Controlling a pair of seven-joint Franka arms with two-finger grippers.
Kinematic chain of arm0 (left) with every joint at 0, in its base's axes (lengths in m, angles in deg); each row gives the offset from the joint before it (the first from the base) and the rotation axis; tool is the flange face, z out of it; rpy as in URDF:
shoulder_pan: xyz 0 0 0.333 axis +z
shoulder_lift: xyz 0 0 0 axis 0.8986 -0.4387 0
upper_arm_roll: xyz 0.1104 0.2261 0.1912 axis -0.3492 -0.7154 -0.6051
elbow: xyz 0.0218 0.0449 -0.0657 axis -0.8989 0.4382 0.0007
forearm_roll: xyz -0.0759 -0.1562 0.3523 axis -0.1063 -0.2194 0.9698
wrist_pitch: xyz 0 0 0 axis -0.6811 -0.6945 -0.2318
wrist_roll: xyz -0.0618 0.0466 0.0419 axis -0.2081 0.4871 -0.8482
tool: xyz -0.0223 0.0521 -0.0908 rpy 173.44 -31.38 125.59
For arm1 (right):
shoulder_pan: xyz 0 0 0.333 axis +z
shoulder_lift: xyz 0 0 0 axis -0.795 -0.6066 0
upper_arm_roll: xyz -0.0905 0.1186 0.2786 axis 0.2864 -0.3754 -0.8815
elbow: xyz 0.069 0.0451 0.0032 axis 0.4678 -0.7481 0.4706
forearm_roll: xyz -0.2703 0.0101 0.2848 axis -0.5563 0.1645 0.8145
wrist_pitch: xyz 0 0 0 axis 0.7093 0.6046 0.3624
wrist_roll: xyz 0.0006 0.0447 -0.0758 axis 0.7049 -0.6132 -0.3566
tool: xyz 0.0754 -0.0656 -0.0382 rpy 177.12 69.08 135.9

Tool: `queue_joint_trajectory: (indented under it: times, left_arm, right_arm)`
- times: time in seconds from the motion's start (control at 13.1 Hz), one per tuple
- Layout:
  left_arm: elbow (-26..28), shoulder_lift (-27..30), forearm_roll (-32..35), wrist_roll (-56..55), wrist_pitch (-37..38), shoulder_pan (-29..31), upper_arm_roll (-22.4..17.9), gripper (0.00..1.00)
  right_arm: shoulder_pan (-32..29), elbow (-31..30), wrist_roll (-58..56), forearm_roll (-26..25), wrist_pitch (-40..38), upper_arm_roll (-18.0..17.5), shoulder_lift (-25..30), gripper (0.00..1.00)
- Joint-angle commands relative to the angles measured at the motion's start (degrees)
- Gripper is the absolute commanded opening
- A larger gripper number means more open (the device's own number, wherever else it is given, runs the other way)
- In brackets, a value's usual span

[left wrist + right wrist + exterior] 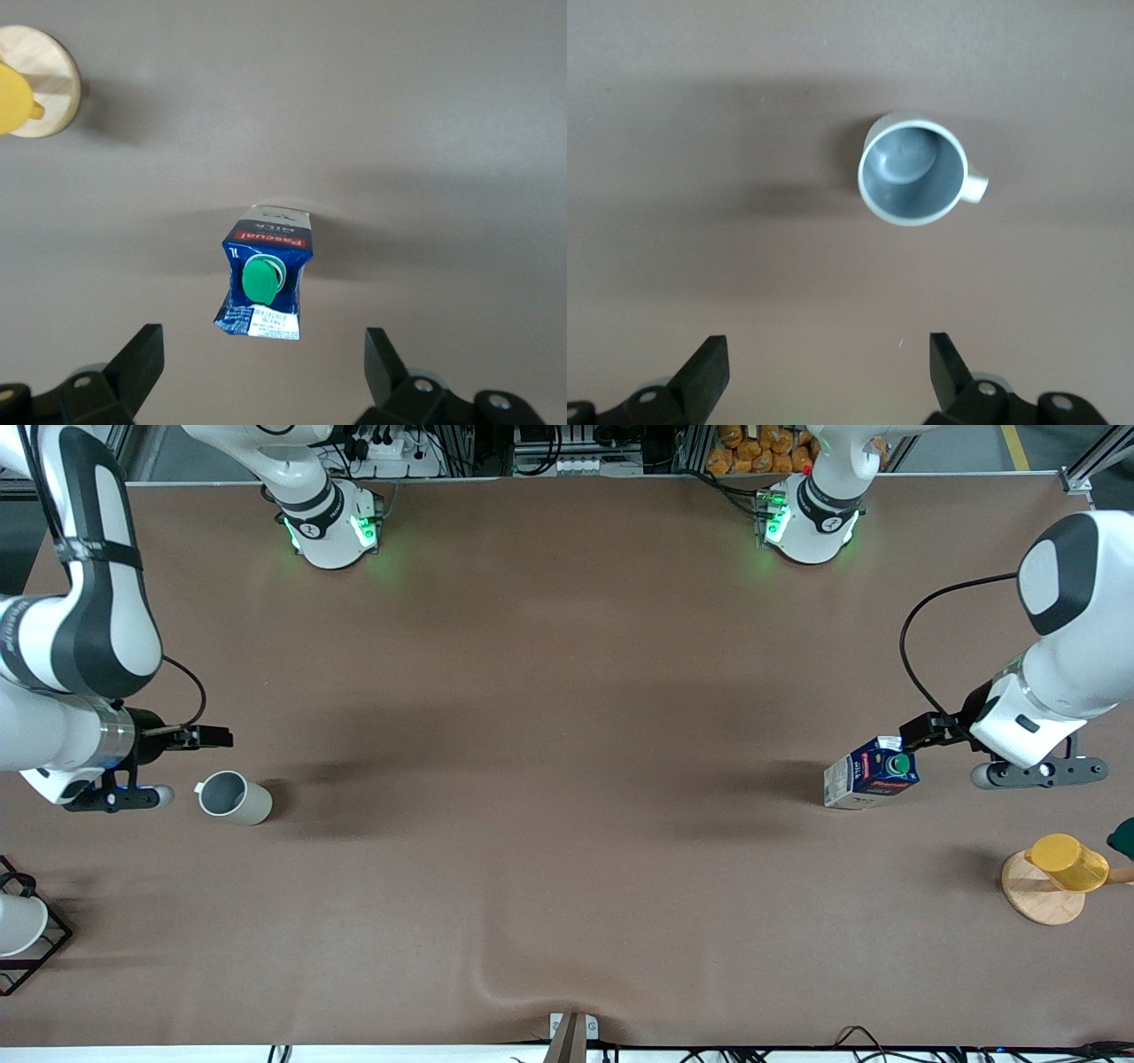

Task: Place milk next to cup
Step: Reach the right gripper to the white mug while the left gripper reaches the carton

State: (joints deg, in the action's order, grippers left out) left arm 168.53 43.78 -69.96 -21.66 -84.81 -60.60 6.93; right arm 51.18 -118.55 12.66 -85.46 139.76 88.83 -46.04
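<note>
The milk (263,274) stands upright just ahead of the left gripper (264,367), whose fingers are spread wide and empty, so the left arm is nearer. The cup (233,797) sits well apart, by the right gripper (828,372), also spread.

A yellow cup (1067,862) sits on a wooden disc (1038,895) toward the left arm's end; a white cup (18,923) in a black wire rack (42,948) sits toward the right arm's end.
</note>
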Motion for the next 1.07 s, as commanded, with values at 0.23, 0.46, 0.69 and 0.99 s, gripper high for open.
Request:
queue_joint_trajectory:
  times: [0.23, 0.46, 0.69, 0.99]
  left_arm:
    - [9.07, 0.46, -0.71, 3.16, -9.33, 1.37, -0.03, 1.00]
    - [10.13, -0.86, -0.71, 3.95, -9.60, 1.37, -0.03, 1.00]
    - [10.40, -2.00, -0.71, 5.18, -10.38, 1.28, 0.06, 1.00]
    - [10.05, -4.37, -0.71, 6.06, -12.58, 1.37, 0.06, 1.00]
  right_arm:
    - [-1.25, -7.80, -4.12, -0.09, 15.71, -0.46, -4.27, 1.00]
    - [-0.90, -7.19, -4.21, -0.17, 18.27, -0.54, -5.86, 1.00]
    - [-0.64, -5.52, -4.21, -0.18, 19.69, -0.55, -8.66, 1.00]
    - [-0.73, -4.64, -5.00, -0.17, 20.74, -0.55, -11.75, 1.00]
